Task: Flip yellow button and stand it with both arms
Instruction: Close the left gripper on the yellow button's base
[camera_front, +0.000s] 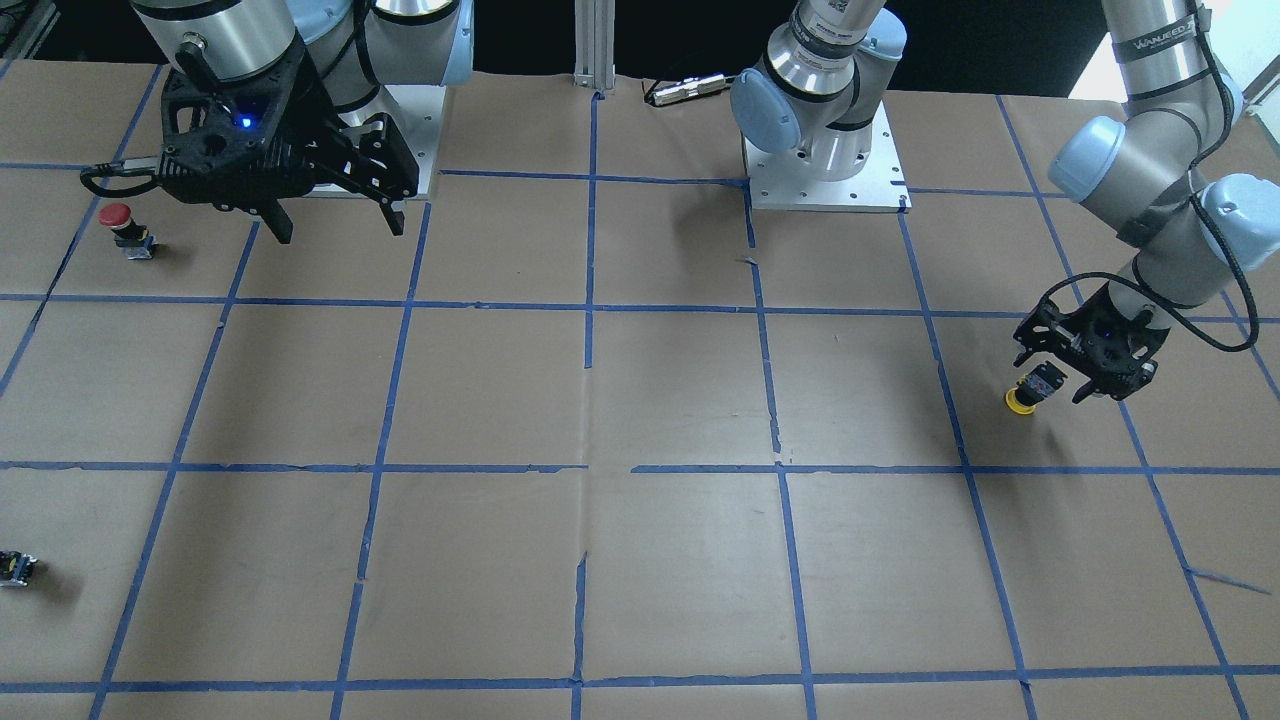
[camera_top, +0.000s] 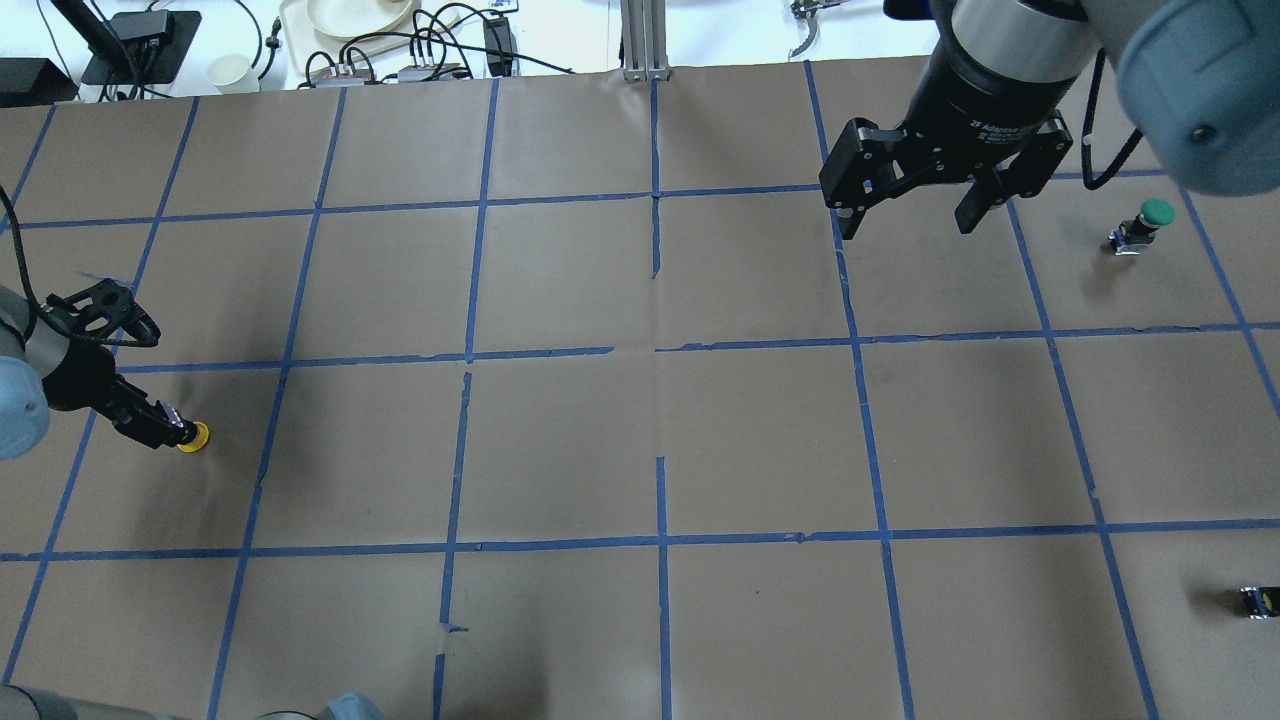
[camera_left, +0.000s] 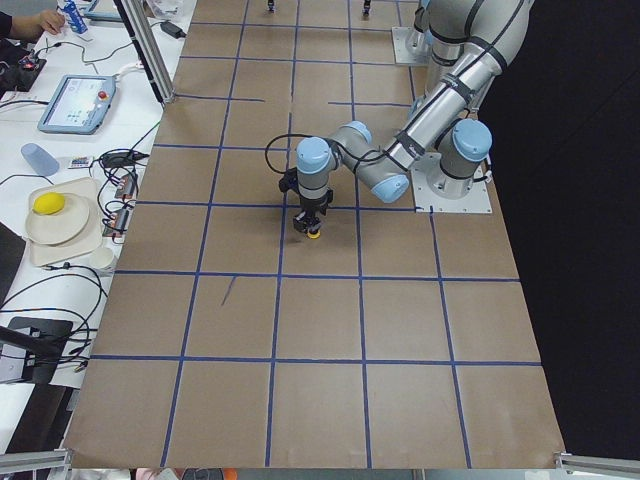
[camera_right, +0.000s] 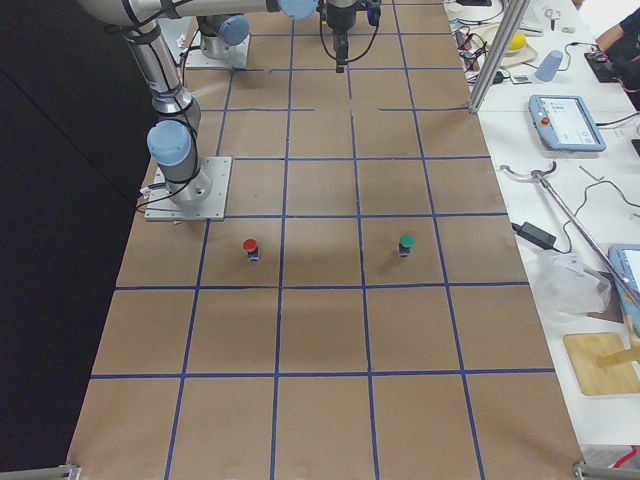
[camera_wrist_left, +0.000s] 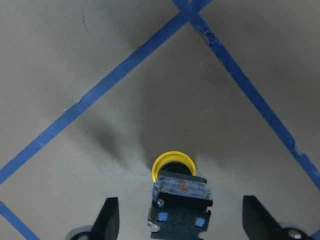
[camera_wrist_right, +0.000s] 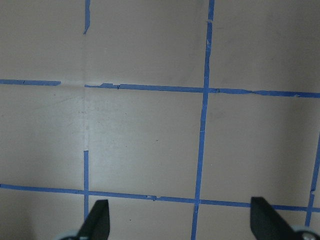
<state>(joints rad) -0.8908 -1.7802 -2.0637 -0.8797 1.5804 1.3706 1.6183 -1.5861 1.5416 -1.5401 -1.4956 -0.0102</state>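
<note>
My left gripper (camera_wrist_left: 180, 210), open, straddles the yellow button (camera_front: 1030, 390) without touching it, at the bench's (camera_top: 640, 420) 9 o'clock edge seen overhead. From my wrist its cap points to 12 o'clock. My right gripper (camera_top: 905, 230), open, hangs well apart.

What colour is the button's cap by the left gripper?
The cap is yellow; clearest in left wrist view.

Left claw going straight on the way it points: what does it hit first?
Likely the yellow button, on its side inside the open left claw; its fingers would straddle it and meet the brown paper. Depth unclear.
</note>
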